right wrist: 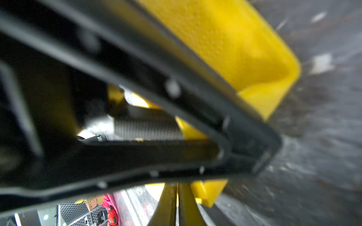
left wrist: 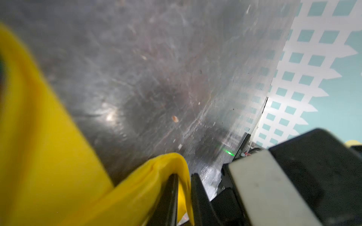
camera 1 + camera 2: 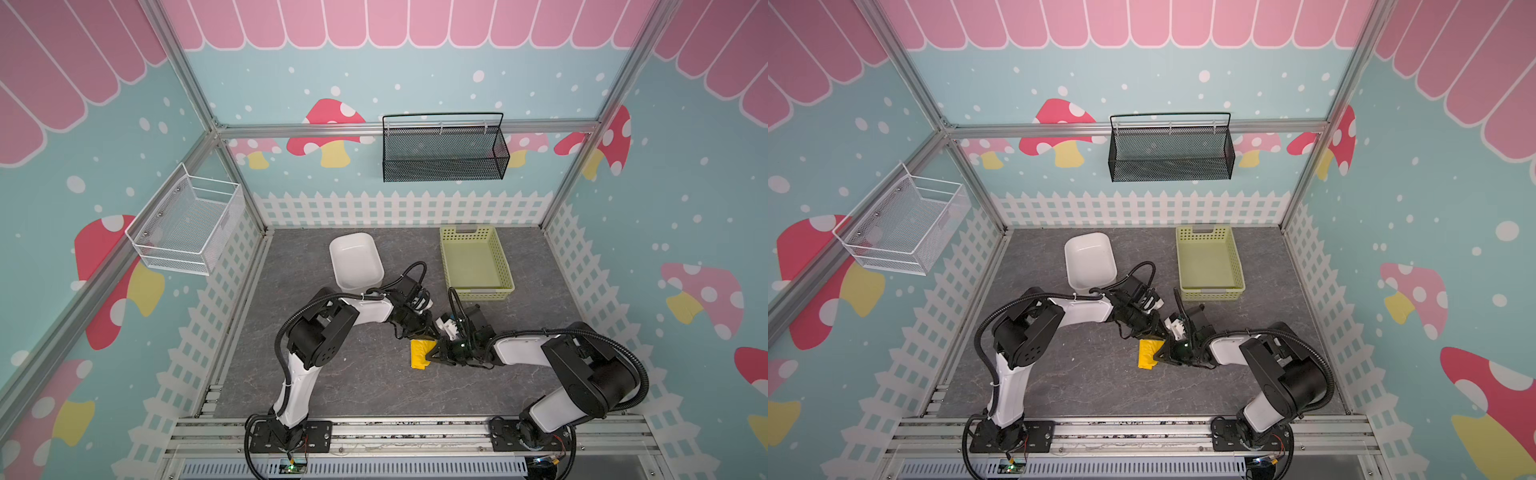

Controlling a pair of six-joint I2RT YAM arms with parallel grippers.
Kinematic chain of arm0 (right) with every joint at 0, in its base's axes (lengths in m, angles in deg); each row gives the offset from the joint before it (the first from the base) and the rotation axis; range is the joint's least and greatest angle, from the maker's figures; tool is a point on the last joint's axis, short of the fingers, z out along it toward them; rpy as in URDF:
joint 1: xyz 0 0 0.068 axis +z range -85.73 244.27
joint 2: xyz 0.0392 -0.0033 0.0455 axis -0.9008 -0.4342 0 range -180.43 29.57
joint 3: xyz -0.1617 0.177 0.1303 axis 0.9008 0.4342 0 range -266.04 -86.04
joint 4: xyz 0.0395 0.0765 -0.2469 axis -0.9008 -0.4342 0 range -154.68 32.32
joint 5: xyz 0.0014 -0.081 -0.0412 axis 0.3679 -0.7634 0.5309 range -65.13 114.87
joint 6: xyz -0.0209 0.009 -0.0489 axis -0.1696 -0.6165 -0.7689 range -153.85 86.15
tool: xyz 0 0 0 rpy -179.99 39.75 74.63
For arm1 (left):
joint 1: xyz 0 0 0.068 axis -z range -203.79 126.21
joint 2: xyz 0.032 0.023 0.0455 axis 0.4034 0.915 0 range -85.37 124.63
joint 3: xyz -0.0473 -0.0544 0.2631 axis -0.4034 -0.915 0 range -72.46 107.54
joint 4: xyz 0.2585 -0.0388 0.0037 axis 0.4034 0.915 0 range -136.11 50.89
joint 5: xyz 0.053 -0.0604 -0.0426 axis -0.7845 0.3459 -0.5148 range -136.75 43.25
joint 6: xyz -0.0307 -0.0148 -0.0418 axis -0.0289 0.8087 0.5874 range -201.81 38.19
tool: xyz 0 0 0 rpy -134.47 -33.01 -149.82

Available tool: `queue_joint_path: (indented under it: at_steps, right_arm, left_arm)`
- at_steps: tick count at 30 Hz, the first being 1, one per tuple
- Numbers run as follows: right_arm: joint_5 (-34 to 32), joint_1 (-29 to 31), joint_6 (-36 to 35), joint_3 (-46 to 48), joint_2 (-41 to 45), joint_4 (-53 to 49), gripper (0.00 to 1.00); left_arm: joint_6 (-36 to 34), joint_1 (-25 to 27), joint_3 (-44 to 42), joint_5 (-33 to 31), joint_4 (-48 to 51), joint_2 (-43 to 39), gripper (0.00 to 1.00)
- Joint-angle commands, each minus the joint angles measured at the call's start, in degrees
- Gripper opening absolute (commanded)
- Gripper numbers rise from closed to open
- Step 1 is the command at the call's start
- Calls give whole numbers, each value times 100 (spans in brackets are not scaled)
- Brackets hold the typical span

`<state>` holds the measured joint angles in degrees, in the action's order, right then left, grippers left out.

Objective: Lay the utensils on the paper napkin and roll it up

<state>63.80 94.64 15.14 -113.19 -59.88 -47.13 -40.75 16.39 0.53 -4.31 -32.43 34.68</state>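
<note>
Between the pincer tips: the paper napkin (image 3: 419, 355), a short yellow roll lying on the grey tabletop (image 3: 353, 374).
Left pincer (image 3: 434, 336): at the roll's far end. In the left wrist view its fingers (image 2: 173, 195) stand a narrow slit apart with a napkin fold in the slit. I cannot tell whether they pinch it.
Right pincer (image 3: 432, 355): at the roll's right edge, just beside the left pincer, pressed together on a thin yellow line of napkin.
White tub (image 3: 355, 257): beyond the left pincer; only its white bottom shows.
Green basket (image 3: 473, 266): beyond the right pincer; only its pale floor shows.
Black mesh basket (image 3: 444, 166): on the back wall, well beyond both pincers; inside too dark to tell.
White wire basket (image 3: 187, 232): on the side wall, well apart from the left pincer; only mesh shows.
</note>
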Motion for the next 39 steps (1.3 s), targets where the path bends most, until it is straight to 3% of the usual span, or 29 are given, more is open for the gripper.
queue_joint_path:
  at_steps: [1,7,15,25,31,39]
  right_arm:
    - [-510,5,-192,16,-96,-584,9]
    - [-550,4,-268,-7,-129,-647,8]
    - [-724,3,-518,-205,-204,-910,6]
    - [-1228,-27,-1240,-745,-391,-1918,5]
    - [-933,-12,-1074,-534,-160,-1872,4]
    - [-673,97,-822,-338,-114,-1615,5]
  left_arm:
    - [90,-153,-157,-520,-51,-432,24]
    - [66,-350,-300,-733,118,-921,28]
    - [-185,-482,-541,-1077,584,-1387,25]
    - [-64,-170,-835,-978,465,-1287,17]
    - [16,-142,-821,-954,278,-1187,17]
    - [-63,-157,-22,-1096,432,-717,17]
